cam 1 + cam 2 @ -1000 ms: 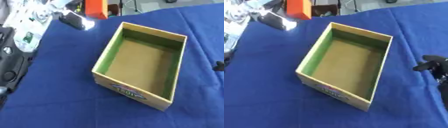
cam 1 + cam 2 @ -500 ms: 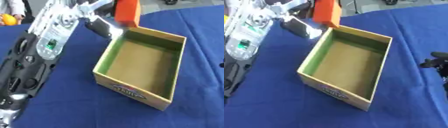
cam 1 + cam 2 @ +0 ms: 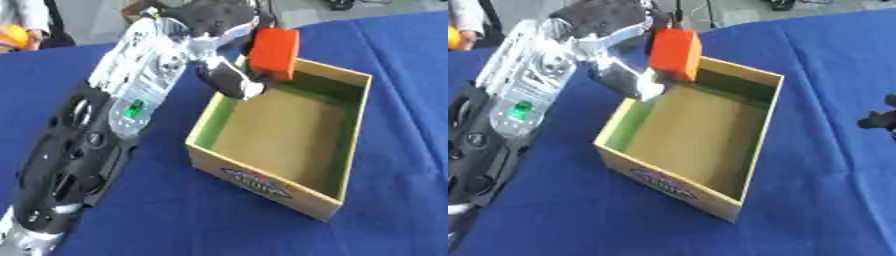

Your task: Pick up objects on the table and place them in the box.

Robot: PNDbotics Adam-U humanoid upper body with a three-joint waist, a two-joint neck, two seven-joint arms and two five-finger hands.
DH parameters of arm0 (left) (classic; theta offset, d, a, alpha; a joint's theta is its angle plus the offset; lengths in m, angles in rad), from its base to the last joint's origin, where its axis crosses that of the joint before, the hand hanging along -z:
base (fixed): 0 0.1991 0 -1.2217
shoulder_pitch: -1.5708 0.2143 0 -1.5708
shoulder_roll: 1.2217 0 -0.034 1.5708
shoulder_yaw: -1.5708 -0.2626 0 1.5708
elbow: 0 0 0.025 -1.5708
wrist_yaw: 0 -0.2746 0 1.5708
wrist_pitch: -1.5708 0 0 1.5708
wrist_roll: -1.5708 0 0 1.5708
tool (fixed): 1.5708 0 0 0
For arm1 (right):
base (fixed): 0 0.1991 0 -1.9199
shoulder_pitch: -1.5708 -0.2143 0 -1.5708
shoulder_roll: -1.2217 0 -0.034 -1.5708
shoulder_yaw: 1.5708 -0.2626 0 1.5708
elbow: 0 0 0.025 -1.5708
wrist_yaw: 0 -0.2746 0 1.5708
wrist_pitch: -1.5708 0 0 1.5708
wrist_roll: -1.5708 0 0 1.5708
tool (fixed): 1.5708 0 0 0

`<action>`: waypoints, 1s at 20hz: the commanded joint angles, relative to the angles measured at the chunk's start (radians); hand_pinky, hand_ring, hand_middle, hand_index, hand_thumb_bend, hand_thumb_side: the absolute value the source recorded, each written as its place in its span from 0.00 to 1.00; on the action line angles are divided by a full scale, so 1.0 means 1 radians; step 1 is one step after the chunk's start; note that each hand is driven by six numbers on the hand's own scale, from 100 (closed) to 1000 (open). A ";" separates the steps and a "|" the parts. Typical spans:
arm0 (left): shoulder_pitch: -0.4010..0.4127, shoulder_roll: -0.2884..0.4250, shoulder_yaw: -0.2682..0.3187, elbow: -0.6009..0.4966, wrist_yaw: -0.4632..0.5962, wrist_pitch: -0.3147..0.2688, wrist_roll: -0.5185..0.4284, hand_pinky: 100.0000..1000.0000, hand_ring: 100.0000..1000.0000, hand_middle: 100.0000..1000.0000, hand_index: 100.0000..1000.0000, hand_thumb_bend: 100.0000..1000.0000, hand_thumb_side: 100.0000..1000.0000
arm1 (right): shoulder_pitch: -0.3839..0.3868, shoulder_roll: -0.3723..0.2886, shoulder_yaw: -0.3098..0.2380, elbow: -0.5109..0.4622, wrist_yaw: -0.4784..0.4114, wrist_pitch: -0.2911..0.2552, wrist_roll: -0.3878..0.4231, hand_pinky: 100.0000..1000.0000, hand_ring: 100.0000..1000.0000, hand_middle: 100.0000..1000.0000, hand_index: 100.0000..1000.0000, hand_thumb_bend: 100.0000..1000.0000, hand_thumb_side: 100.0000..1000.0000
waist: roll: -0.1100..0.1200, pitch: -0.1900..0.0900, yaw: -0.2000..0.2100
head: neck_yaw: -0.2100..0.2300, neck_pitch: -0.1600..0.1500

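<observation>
I've got the orange block (image 3: 274, 53) pinched in my left hand (image 3: 229, 75), hanging over the box's (image 3: 262, 182) far corner on the blue table (image 3: 166, 210); my right hand (image 3: 880, 118) shows at the right edge, fingers unclear.

One box (image 3: 262, 182), one orange block (image 3: 274, 53)

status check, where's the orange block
Left hand holds orange block above box far corner. Right hand idle at right edge. Box empty.

Box (image 3: 262, 182) mid-table (image 3: 175, 220); left hand (image 3: 214, 30) holds block (image 3: 274, 53) above box's far-left corner.
</observation>
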 commanded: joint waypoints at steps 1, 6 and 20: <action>-0.004 -0.031 -0.021 0.033 -0.024 -0.016 -0.011 0.00 0.18 0.34 0.51 0.00 0.24 | -0.011 -0.012 -0.008 -0.020 -0.004 0.003 -0.014 0.87 0.59 0.47 0.75 0.00 0.91 | -0.010 -0.015 -0.005 | 0.001 -0.005; 0.003 -0.059 -0.047 0.118 -0.051 -0.035 -0.010 0.00 0.19 0.34 0.52 0.00 0.25 | -0.013 -0.009 -0.008 -0.020 0.000 0.015 -0.033 0.87 0.59 0.47 0.74 0.00 0.91 | -0.008 -0.012 -0.008 | 0.000 -0.007; 0.032 -0.093 -0.065 0.248 -0.084 -0.078 -0.006 0.01 0.34 0.50 0.69 0.00 0.35 | -0.015 -0.004 -0.001 -0.020 0.009 0.018 -0.022 0.87 0.59 0.47 0.74 0.00 0.92 | -0.009 -0.005 -0.013 | -0.003 -0.013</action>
